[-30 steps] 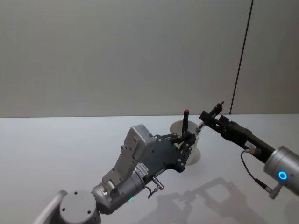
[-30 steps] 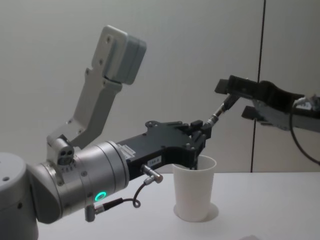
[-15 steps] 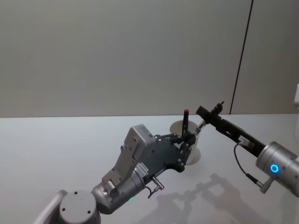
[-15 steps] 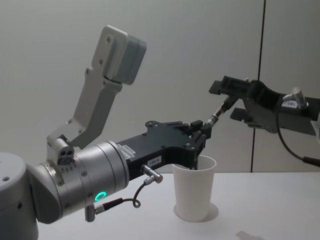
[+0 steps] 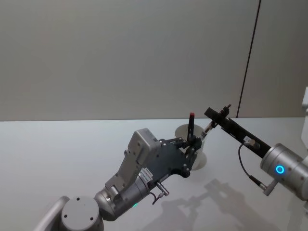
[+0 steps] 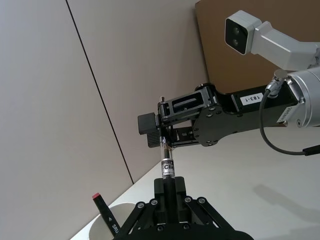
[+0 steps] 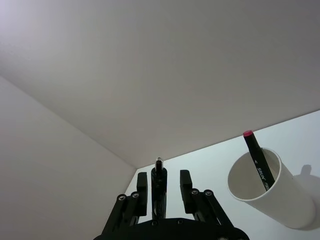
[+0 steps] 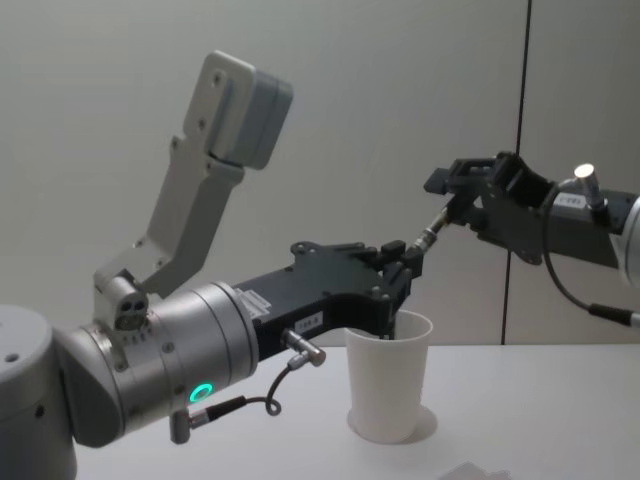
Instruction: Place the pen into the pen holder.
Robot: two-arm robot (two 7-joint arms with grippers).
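Observation:
My left gripper [image 5: 195, 142] is shut on the lower part of a slim black-and-silver pen [image 5: 206, 130], held tilted just above the pen holder [image 8: 390, 390], a white paper cup on the table. The pen [image 8: 432, 228] slants up and right to my right gripper [image 8: 455, 195]. In the right wrist view, the right gripper [image 7: 162, 182] stands open, its fingers straddling the pen's upper end [image 7: 159, 175] with gaps on both sides. In the left wrist view, the pen [image 6: 165, 167] rises from my left gripper [image 6: 167, 182] into the right gripper [image 6: 155, 131].
A black marker with a red cap [image 7: 257, 160] leans inside the pen holder [image 7: 270, 195]. The pale table [image 5: 57, 154] runs to a grey wall behind. A dark vertical seam [image 5: 250, 57] marks the wall at the right.
The right wrist has rolled around the pen's upper end, and the forearm has shifted a little. The left arm, the pen and the cup have stayed in place.

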